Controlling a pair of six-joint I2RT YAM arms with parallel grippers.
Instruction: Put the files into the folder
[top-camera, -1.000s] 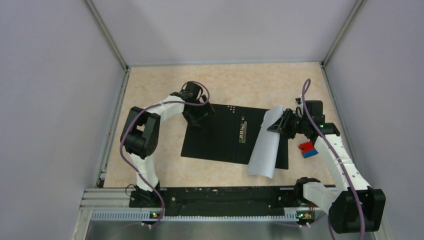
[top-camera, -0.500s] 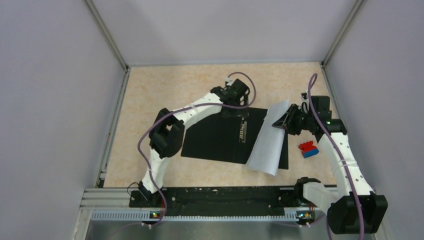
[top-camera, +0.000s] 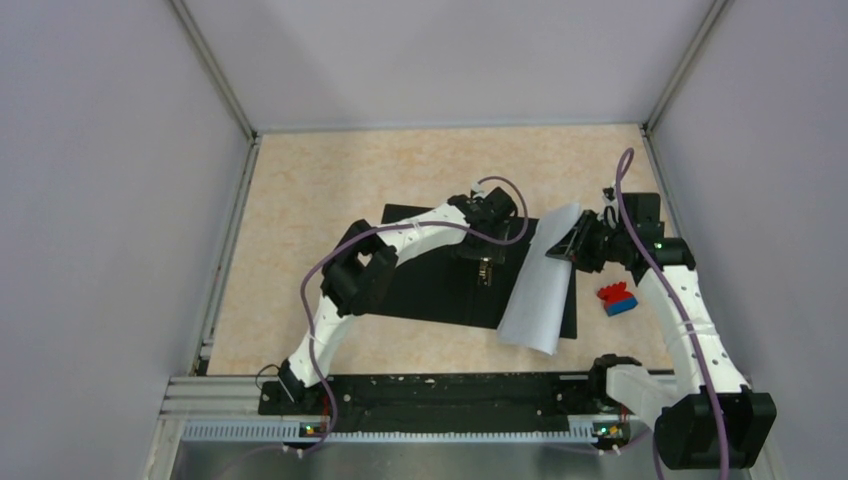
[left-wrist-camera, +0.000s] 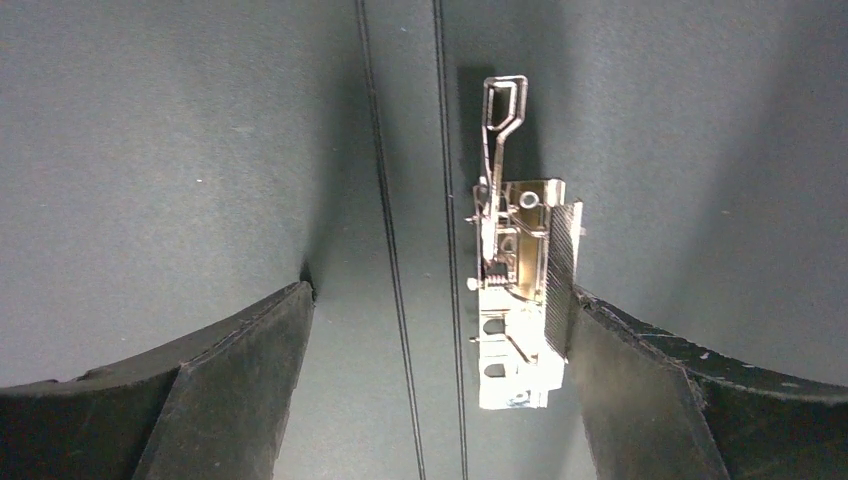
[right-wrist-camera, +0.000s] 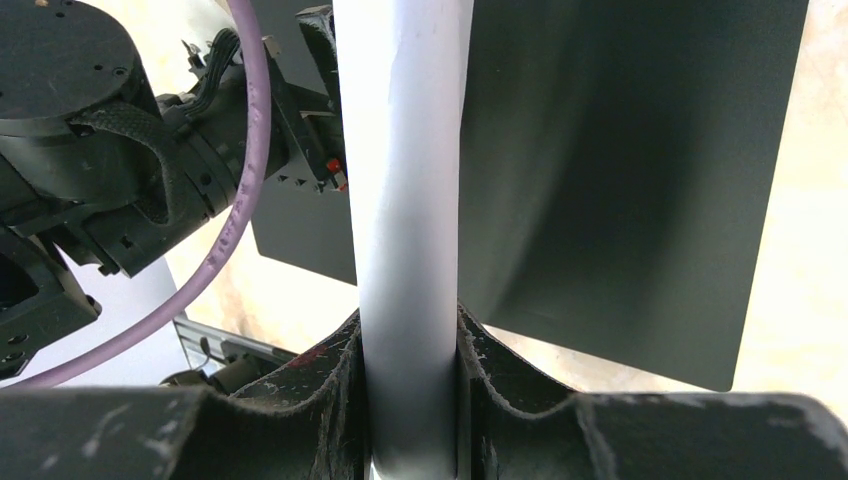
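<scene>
A flat rectangular folder (top-camera: 430, 285) lies opened out on the beige marbled table (top-camera: 320, 190), its black inner side facing up. The silver metal spine clip (left-wrist-camera: 515, 300) sits along the centre crease. The left tool (left-wrist-camera: 437, 300) hangs directly over that crease with its jaws spread wide and the clip between them. One black finger stands just beside the clip's side; whether it touches is unclear.

The thin stack of plain white paper files (top-camera: 538, 295) is pinched at its far end by the right tool (top-camera: 578, 243), whose jaws are narrowed onto the sheets. From that raised end the files curve down over the folder's right cover. Their near end reaches slightly past the folder's near edge. A small red-and-blue toy block (top-camera: 616, 299) rests on the table just right of the folder, beside the right arm.
</scene>
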